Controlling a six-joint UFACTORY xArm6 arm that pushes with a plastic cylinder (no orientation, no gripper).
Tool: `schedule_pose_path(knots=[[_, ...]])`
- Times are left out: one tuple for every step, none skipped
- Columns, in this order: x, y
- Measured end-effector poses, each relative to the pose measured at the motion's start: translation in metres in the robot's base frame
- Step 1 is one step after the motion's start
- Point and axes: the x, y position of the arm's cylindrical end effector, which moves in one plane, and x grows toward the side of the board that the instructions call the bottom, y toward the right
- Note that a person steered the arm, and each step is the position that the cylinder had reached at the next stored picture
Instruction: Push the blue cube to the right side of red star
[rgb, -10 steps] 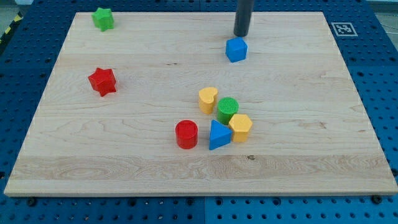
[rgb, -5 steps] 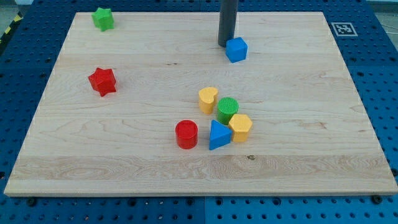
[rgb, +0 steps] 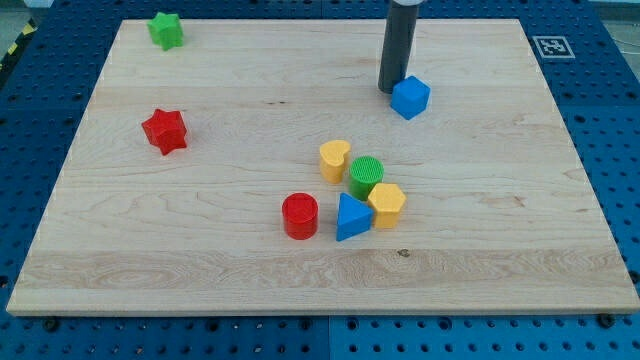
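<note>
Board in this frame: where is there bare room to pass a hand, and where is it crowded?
Bare wood spans between the red star and the blue cube, along the view's bottom edge, and at the view's right. Crowded: the centre cluster of yellow block, green cylinder, yellow hexagon, blue triangle, red cylinder. My tip sits left of the cube.

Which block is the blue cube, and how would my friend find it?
Start at the wooden board and look toward the view's top, right of the middle, where the dark rod comes down. The blue cube sits just right of my tip. It stands alone, unlike the blue triangle crowded among other blocks lower down.
</note>
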Motion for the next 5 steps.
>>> schedule_pose_path(knots=[[0.014,0.009],[-0.008,0.022],[-0.011,0.052],[-0.005,0.070],[0.013,0.079]])
